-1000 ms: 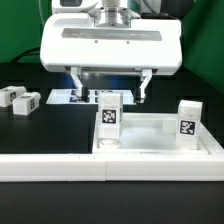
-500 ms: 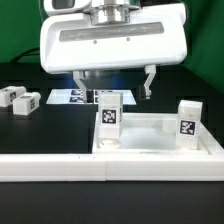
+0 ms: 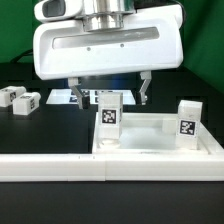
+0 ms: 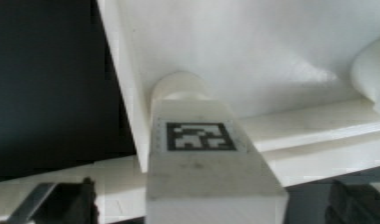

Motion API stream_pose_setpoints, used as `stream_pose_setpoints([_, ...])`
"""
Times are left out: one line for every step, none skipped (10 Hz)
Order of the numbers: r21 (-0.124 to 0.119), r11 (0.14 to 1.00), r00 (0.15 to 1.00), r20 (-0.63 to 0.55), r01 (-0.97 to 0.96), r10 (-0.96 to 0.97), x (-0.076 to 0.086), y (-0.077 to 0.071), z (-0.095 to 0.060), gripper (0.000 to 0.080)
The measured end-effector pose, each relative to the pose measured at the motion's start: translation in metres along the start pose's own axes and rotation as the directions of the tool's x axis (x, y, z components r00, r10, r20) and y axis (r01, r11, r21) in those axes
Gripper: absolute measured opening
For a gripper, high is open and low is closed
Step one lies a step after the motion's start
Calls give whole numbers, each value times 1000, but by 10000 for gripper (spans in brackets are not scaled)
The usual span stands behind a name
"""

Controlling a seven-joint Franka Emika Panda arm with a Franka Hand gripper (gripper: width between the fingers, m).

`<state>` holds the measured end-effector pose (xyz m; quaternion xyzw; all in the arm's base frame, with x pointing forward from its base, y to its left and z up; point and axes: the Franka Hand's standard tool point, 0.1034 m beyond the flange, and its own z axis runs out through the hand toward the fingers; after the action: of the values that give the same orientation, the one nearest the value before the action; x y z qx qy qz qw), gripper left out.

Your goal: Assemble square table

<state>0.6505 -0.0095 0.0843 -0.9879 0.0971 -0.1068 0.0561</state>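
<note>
White square top [image 3: 160,150]: carries two upright legs [image 3: 187,118].
Gripper [image 3: 111,98]: you have it spread, empty, above one leg [image 3: 109,113].
Loose legs [image 3: 18,99]: well apart from the top.

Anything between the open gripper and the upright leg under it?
Nothing visible. The gripper hangs open over the leg standing in the square top. The wrist view shows that leg straight ahead, unobstructed.
</note>
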Motion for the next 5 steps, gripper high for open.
stream_pose_setpoints([0,1000,1000,0,0,0,0,0,0,649])
stream_pose_setpoints([0,1000,1000,1,0,0,0,0,0,514])
stream_pose_setpoints([0,1000,1000,1,0,0,0,0,1,376])
stream_pose_setpoints([-1,1000,1000,1,-1,1,-1,1,1,291])
stream_pose_setpoints([-2,1000,1000,2,-2,2,-1,2,1,291])
